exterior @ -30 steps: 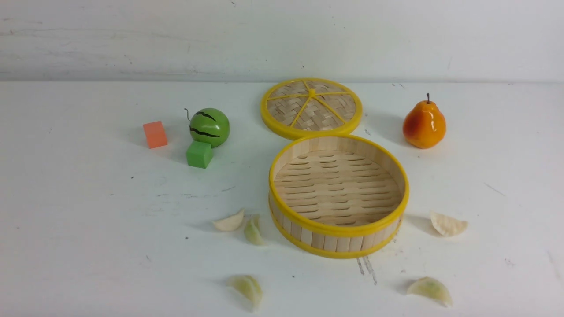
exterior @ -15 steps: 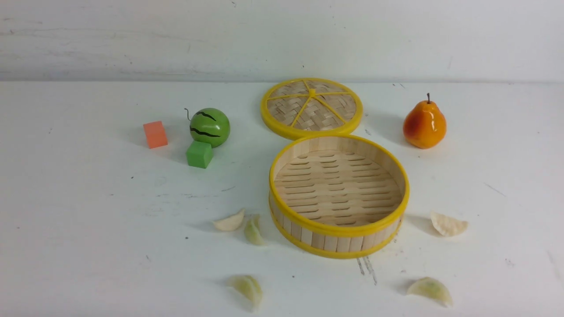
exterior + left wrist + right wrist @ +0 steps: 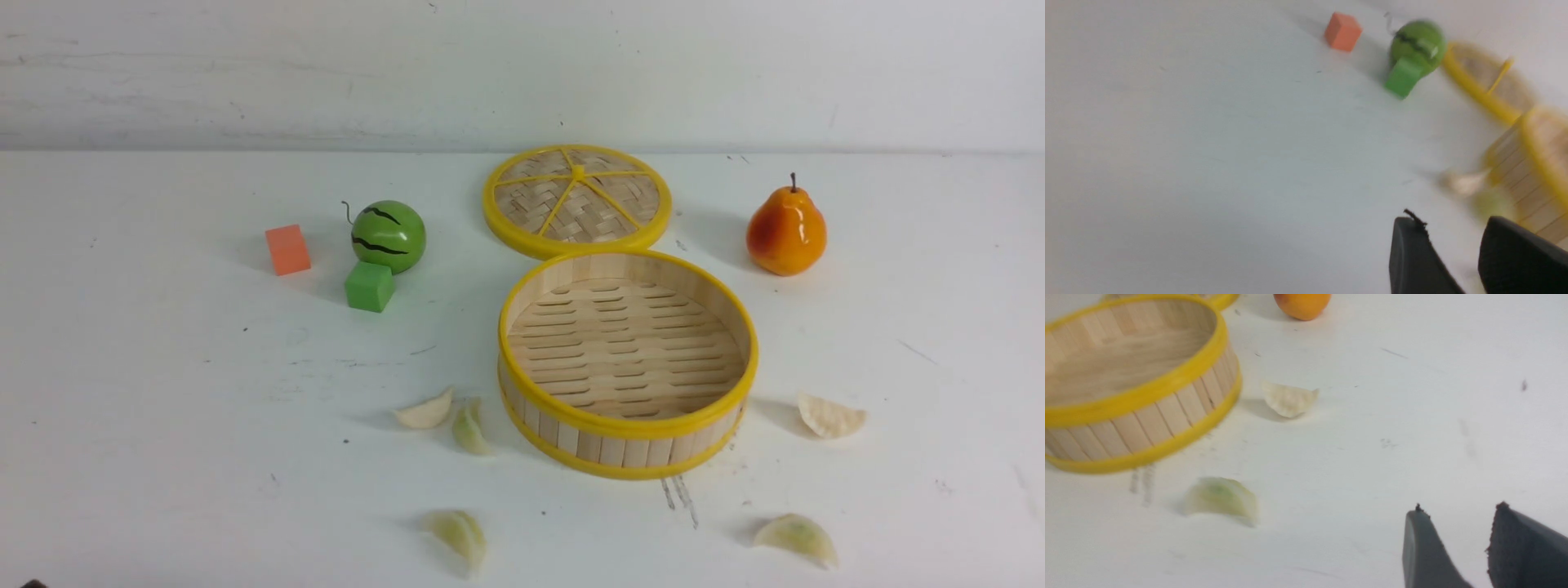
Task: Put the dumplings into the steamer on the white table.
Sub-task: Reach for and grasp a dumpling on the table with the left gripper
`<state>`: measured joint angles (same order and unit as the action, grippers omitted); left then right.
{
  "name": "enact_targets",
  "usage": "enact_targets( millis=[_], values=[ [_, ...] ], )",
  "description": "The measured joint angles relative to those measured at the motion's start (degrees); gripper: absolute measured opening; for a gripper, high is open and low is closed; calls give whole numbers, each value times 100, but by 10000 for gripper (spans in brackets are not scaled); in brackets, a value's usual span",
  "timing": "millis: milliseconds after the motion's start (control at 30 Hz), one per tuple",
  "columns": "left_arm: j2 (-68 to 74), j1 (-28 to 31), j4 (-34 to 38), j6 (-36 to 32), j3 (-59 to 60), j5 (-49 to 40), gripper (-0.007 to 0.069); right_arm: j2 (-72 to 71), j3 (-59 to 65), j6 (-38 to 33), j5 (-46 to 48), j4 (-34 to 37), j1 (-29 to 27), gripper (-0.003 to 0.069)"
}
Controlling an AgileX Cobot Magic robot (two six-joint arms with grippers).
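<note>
- White table [image 3: 204, 457]: bearing every item; a dark tip [image 3: 33, 584] is now showing at its seven-to-eight o'clock corner in the front view, absent moments ago, suggesting the left arm is starting its approach.
- Steamer [image 3: 627, 426]: standing upright, mid-table, holding no dumplings; loading is still awaiting its first piece.
- Lid [image 3: 531, 243]: lying behind the steamer towards eleven o'clock, leaving its mouth uncovered.
- Left gripper [image 3: 1452, 220]: keeping its fingers moderately parted, gripping nothing.
- Right gripper [image 3: 1460, 508]: likewise holding its fingers apart, carrying nothing.
- Dumplings [image 3: 424, 411]: all five lying outside the steamer, two towards eight o'clock, one between seven and eight, one between three and four, one between four and five; none appearing displaced.
</note>
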<state>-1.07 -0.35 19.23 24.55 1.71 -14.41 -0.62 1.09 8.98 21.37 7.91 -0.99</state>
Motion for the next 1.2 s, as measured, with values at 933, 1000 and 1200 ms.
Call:
enact_targets(
  millis=[933, 1000, 1200],
  values=[
    [1816, 0, 1973, -2402, -2781, -2185, 7, 1461, -1349, -1125, -804, 3556, 0, 22],
    [2560, 0, 1519, -2608, -3438, -2889, -14, 2125, -1875, -1756, -545, 3542, 0, -15],
    [4466, -5, 412, -2726, -5060, -4715, -14, 4050, -3547, -3297, 1321, 3495, 0, -20]
  ],
)
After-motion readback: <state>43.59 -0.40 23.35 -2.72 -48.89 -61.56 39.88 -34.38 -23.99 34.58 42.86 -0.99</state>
